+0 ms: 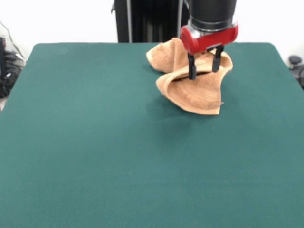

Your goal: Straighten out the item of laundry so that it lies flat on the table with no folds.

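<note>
The tan-orange towel (pixel 197 92) lies crumpled and folded over itself on the far right part of the dark green table (pixel 95 152). One part bunches up toward the far edge and a lower flap spreads toward the camera. My gripper (pixel 204 64) comes down from above under its red collar. Its two black fingers (pixel 191 67) stand apart, open, with their tips against the towel's upper fold in the picture. I cannot tell if they touch the cloth or how high above it they are. The arm hides part of the towel behind it.
The robot's black pedestal (pixel 142 19) stands behind the table's far edge. Dark cables and gear (pixel 7 66) sit off the left edge, and a dark object (pixel 295 61) sits off the right edge.
</note>
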`<state>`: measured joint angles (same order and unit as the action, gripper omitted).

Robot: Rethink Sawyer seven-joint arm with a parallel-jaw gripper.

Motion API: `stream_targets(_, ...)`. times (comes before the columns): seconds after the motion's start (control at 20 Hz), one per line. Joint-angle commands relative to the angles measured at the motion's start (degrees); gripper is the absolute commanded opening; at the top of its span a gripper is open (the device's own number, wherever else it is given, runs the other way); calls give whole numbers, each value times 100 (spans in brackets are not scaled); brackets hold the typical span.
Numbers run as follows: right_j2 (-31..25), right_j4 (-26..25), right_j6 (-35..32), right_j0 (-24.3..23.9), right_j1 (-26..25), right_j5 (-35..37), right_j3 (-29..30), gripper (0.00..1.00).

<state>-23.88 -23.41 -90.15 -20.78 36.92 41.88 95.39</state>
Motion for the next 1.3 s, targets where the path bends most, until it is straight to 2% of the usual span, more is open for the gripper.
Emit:
stream_targets(0.05, -131, 121, -57, -20, -613, 337, 439, 100)
stream_targets(0.4, -196, 175, 184, 49, -1287, 769, -146, 100)
stream_targets(0.7, -583, 345, 831, -192, -1160, 1694, 67, 100)
stream_targets(1.0, -789, 460, 867, -345, -1069, 2285, 197, 100)
stream_targets(1.15, -811, 363, 844, -377, -1049, 2273, 218, 100)
stream_targets(1.3, -800, 187, 749, -361, -1147, 1870, 145, 100)
